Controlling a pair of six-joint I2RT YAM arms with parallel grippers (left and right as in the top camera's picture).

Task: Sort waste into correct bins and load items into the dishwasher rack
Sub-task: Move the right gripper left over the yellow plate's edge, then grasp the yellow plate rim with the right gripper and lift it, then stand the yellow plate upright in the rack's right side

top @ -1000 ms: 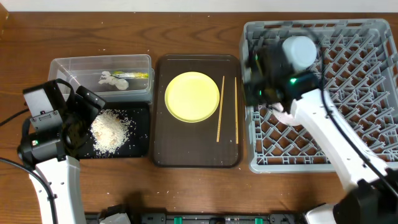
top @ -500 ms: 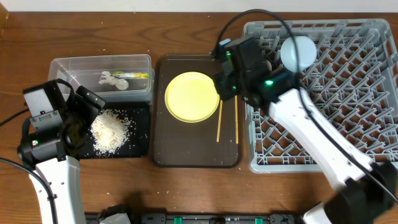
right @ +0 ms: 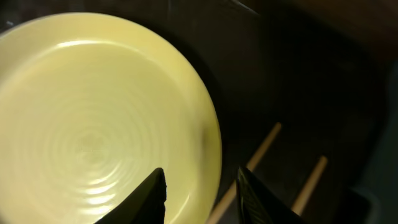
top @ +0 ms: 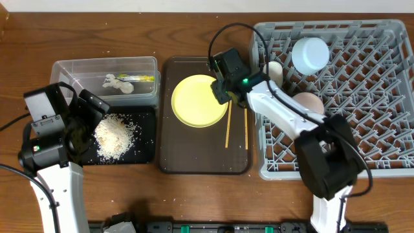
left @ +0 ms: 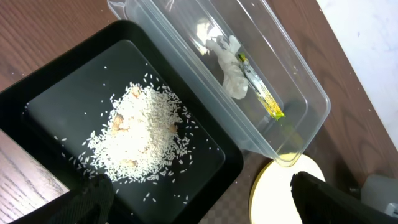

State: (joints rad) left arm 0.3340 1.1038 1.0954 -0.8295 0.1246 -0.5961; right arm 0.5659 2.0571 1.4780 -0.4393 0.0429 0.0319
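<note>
Right gripper [right: 201, 186] is partly spread, holding nothing, and hangs over the right rim of the round yellow plate [top: 197, 100]. The plate lies flat on the dark brown serving tray [top: 204, 162], mid tabletop. Left gripper [left: 205, 199] is spread wide and empty, at the left edge of the shallow black tray [top: 145, 152].

Step in hand, as I judge it: pick up the plate for the grey plastic dishwasher rack [top: 362, 129] at right. Next move calls for dropping the jaws astride the thin rim and pinching it; a flat plate may slide.

Counts:
- 1 plate, 2 thin wooden chopsticks [top: 228, 116] just right of it on the tray.
- In the rack: 1 pale blue, 1 small cream and 1 pale pink cup or bowl [top: 309, 103], the last partly behind the arm.
- 2 bins at left: black tray with 1 heap of rice-like crumbs [top: 115, 136]; clear plastic tub [top: 77, 68] behind it, with 1 crumpled white paper scrap [top: 116, 82] and 1 yellow-green wrapper [top: 142, 79].
</note>
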